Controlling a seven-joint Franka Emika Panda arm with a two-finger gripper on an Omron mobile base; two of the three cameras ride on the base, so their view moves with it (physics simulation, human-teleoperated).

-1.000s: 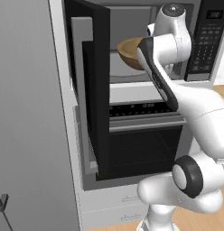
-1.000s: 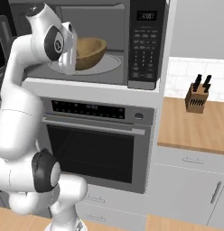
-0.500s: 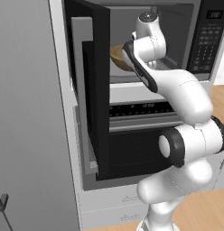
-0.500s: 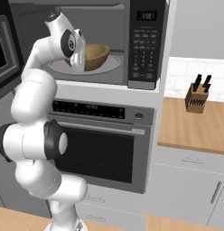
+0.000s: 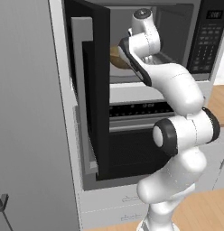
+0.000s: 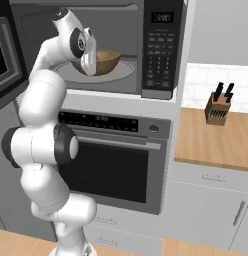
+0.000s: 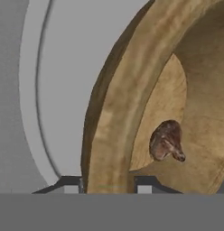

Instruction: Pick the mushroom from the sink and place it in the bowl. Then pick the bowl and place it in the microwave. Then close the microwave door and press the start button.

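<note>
Inside microwave (image 6: 161,65), end effector (image 7: 108,185) astride bowl (image 7: 118,113) rim.

The arm (image 6: 43,95) rises tall up the left of the right base view, wrist bent over at the top. The gripper (image 7: 108,186) shows at the hand view's bottom edge, one finger (image 7: 71,184) either side of a rim, jaws partly apart.

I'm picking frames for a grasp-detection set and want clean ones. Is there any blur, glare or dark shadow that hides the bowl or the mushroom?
Hand view: the bowl and the mushroom are sharp, evenly lit and glare-free, though the bowl is cropped. Right base view: the bowl sits evenly lit inside the microwave, partly hidden by the gripper. Left base view: the arm covers most of the bowl.
</note>
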